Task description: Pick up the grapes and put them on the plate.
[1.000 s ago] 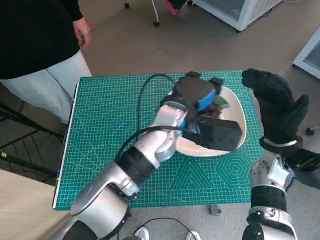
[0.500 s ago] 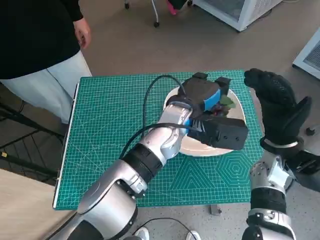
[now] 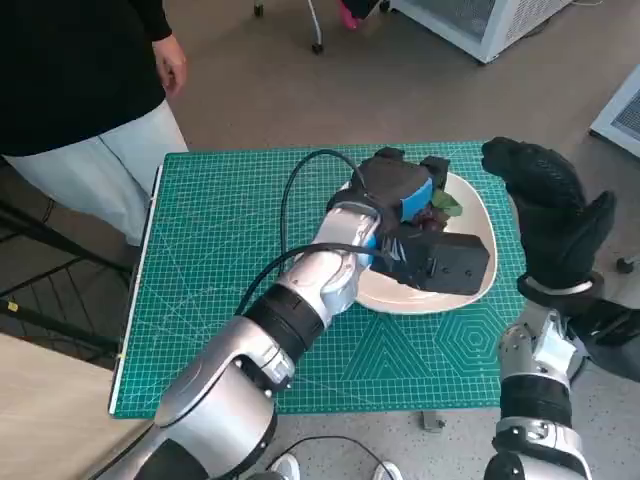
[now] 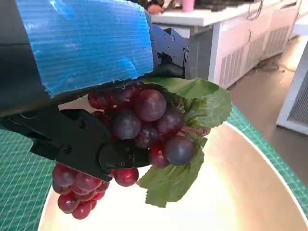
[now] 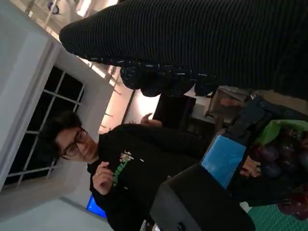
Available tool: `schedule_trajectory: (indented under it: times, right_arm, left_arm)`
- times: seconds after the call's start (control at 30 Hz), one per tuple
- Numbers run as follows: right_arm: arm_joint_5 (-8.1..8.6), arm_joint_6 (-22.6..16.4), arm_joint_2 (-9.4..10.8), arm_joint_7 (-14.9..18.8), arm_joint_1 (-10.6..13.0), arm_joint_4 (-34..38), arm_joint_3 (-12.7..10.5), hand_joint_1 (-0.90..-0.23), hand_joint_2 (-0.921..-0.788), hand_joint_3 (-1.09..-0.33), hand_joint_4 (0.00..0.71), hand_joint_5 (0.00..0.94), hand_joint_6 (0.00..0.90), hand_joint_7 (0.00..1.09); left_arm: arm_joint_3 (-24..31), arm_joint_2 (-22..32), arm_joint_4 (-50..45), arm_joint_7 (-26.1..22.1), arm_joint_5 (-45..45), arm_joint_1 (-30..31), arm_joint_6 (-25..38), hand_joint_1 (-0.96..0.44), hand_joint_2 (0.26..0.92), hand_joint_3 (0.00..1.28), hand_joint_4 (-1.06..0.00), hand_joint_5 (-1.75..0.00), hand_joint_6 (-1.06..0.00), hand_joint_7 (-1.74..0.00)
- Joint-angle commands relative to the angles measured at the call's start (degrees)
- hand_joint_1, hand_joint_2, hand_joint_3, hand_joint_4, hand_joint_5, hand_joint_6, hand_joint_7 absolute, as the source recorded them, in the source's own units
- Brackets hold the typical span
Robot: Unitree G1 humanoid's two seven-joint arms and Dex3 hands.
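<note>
Mostly hidden: in the head view the grapes [image 3: 437, 212] are covered by the left hand [image 3: 405, 195], and only a dark red patch and a green leaf are seen at its right edge.
Grapes: in the left wrist view the bunch [image 4: 144, 127] is seen held by the black fingers [image 4: 77, 142] of the left hand [image 4: 82, 72], hanging over the pale plate [image 4: 240, 192]; whether the lowest berries touch the plate cannot be told.
Plate: its near-left part is hidden in the head view by the forearm and the black wrist camera box [image 3: 445, 265]; the white rim [image 3: 483, 232] is seen on the right and near sides.
Right hand: the glove [image 3: 550, 215] is raised at the right edge of the green mat [image 3: 220, 260], just right of the plate, fingers spread and holding nothing; in the right wrist view it [image 5: 202, 43] is only a dark band.
Cable: a black loop [image 3: 290, 200] rises from the left forearm over the mat.
Open room: bare mat lies left of the plate and near it.
Person: a figure in a dark top and pale trousers [image 3: 90, 150] stands at the far-left corner of the mat; a person in black [image 5: 120, 163] is seen in the right wrist view.
</note>
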Motion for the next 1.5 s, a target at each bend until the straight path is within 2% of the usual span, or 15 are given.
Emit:
schedule_trajectory:
  times: [0.03, 0.1, 0.17, 0.33, 0.67, 1.1, 1.33, 1.5]
  right_arm:
    - [0.06, 0.90, 0.48, -0.32, 1.46, 0.57, 0.18, -0.576, -0.921, -0.616, 0.311, 0.000, 0.403, 0.00]
    - [0.09, 1.03, 0.53, -0.30, 1.45, 0.61, 0.21, -0.576, -0.921, -0.616, 0.311, 0.000, 0.403, 0.00]
    - [0.15, 1.17, 0.58, -0.25, 1.45, 0.67, 0.22, -0.575, -0.921, -0.615, 0.312, 0.001, 0.404, 0.00]
    - [0.29, 1.46, 0.64, -0.10, 1.51, 0.61, 0.21, -0.573, -0.921, -0.613, 0.312, 0.001, 0.404, 0.00]
    - [0.15, 1.45, 0.76, -0.14, 1.65, 0.45, 0.28, -0.573, -0.921, -0.611, 0.311, 0.000, 0.406, 0.00]
    - [-0.33, 1.21, 0.79, -0.62, 1.47, 0.56, 0.45, -0.572, -0.921, -0.609, 0.303, 0.000, 0.408, 0.00]
    - [-0.80, 0.70, 1.26, -1.26, 1.46, 0.35, 0.87, -0.571, -0.921, -0.609, 0.303, 0.001, 0.408, 0.00]
    - [-0.97, 0.31, 1.60, -1.54, 1.06, 0.92, 1.11, -0.573, -0.921, -0.607, 0.301, 0.000, 0.409, 0.00]
  left_arm:
    - [-0.04, -0.50, 0.61, -3.18, -0.49, -2.47, 1.14, -0.44, 0.921, 0.13, -0.36, -0.46, -0.39, -0.28]
    - [-0.61, -0.54, 0.59, -4.11, -0.13, -2.73, 1.84, -0.50, 0.921, 0.12, -0.22, -0.22, -0.32, -0.13]
    - [-1.25, -0.48, 0.43, -4.66, 0.35, -2.83, 2.29, -0.55, 0.921, 0.11, -0.10, -0.10, -0.23, -0.06]
    - [-2.34, -0.06, 0.18, -4.47, 0.91, -2.50, 1.85, -0.64, 0.921, 0.13, -0.02, -0.01, -0.10, -0.01]
    - [-1.72, 0.68, -0.32, -3.56, 0.27, -1.38, -0.79, -0.77, 0.921, 0.29, 0.00, 0.00, -0.04, 0.00]
    - [-1.30, 3.88, -4.00, -2.71, 0.45, 0.59, -1.73, -0.82, 0.921, 0.34, 0.00, 0.00, -0.01, 0.00]
    - [3.07, 10.25, -15.60, 1.47, -2.08, 8.86, -5.25, -0.79, 0.921, 0.35, 0.00, 0.00, -0.02, -0.01]
    - [9.98, 14.28, -23.02, 5.27, -8.62, 17.21, -14.00, -0.72, 0.921, 0.40, 0.00, 0.00, -0.06, -0.02]
